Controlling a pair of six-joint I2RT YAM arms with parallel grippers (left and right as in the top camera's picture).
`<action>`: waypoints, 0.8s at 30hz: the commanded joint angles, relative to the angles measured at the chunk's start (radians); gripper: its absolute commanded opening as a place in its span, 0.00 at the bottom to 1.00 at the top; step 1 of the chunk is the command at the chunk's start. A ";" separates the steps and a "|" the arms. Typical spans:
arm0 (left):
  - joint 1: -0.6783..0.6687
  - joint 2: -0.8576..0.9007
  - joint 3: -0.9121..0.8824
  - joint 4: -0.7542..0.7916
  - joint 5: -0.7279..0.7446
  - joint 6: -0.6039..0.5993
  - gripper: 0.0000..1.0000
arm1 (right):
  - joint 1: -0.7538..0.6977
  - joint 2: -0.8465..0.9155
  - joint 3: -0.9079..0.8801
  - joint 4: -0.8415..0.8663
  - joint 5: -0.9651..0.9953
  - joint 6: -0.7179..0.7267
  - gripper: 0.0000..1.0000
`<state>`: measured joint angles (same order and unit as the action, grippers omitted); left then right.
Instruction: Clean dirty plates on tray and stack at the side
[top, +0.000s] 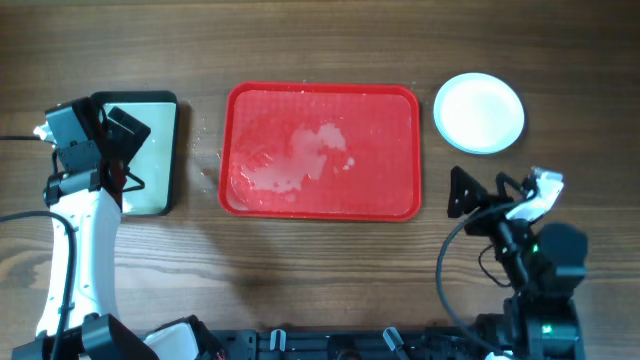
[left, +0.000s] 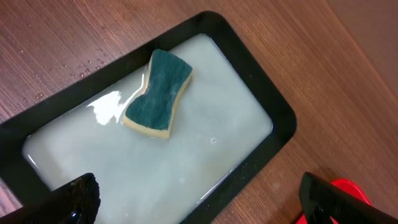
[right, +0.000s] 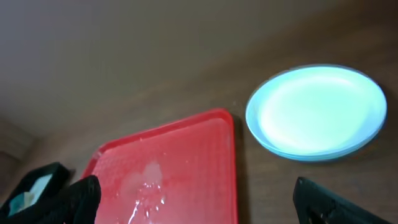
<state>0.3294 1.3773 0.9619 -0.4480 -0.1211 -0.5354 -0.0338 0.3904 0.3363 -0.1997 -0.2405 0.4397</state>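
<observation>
The red tray (top: 320, 150) lies in the middle of the table, wet with soapy foam, with no plates on it; it also shows in the right wrist view (right: 174, 168). The plates (top: 479, 112) sit stacked on the table right of the tray, a pale one on top; the stack also shows in the right wrist view (right: 317, 112). My left gripper (left: 199, 202) is open and empty, low over the black pan (left: 273, 112) of pale liquid. My right gripper (right: 199, 199) is open and empty, above the table near the tray's right front corner.
A green and yellow sponge (left: 157, 93) floats in the black pan (top: 150, 150) at the left of the tray. Water drops lie on the wood between pan and tray. Cables and arm bases (top: 540, 290) occupy the front edge.
</observation>
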 joint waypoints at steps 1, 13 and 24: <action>0.007 -0.002 0.001 0.002 0.001 0.005 1.00 | 0.014 -0.105 -0.095 0.066 -0.023 -0.021 1.00; 0.007 -0.002 0.001 0.002 0.001 0.005 1.00 | 0.018 -0.388 -0.301 0.169 0.026 -0.021 1.00; 0.007 -0.002 0.001 0.002 0.001 0.005 1.00 | 0.046 -0.388 -0.331 0.207 0.118 -0.268 1.00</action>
<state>0.3294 1.3773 0.9619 -0.4488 -0.1211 -0.5354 0.0063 0.0174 0.0086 0.0078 -0.1535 0.3359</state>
